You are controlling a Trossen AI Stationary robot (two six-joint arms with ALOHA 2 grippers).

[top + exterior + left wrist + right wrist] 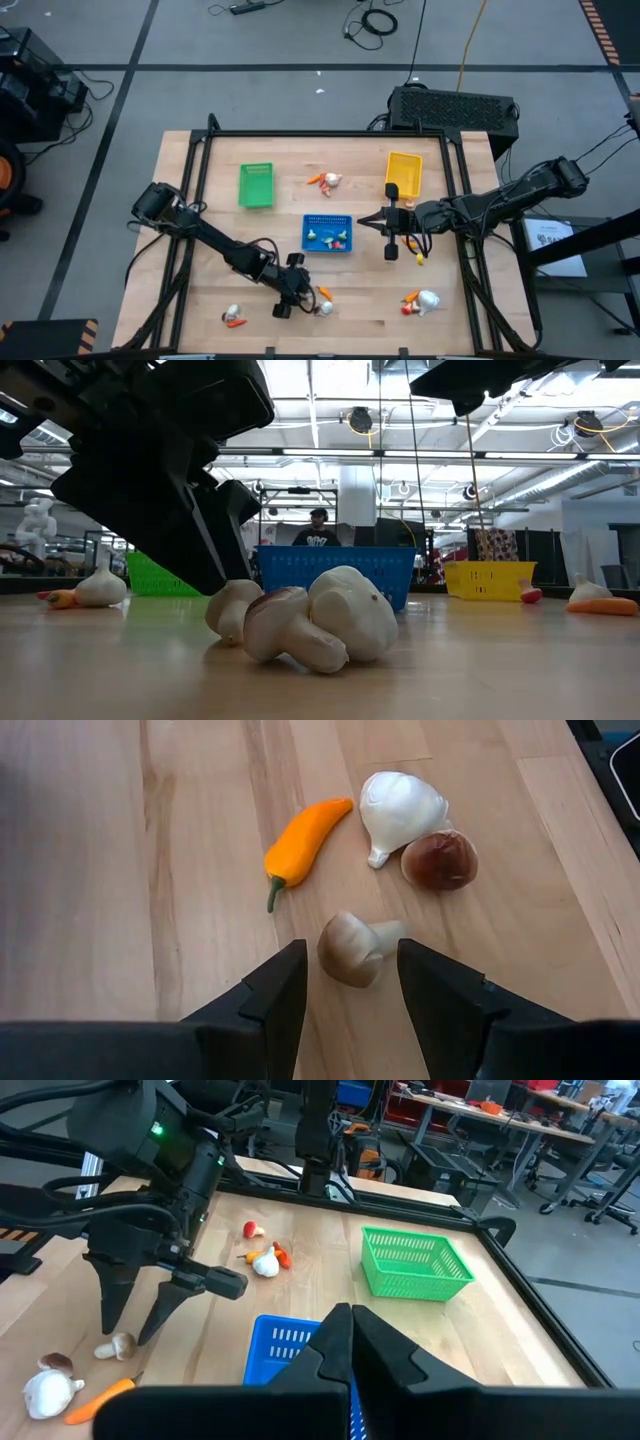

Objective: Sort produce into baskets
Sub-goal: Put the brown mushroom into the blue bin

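Blue basket (327, 235) with small produce (340, 238)

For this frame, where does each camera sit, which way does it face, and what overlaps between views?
High view: overhead, looking straight down at the wooden table; both dark arms show.
Low view: at tabletop height, facing the blue perforated plastic basket; an arm fills the upper left.
Left wrist view: on the left arm, facing down; left claw open around a small brown toy mushroom.
Right wrist view: on the right arm, facing the left arm; right claw shut.
Shared: mushroom in both wrist views.
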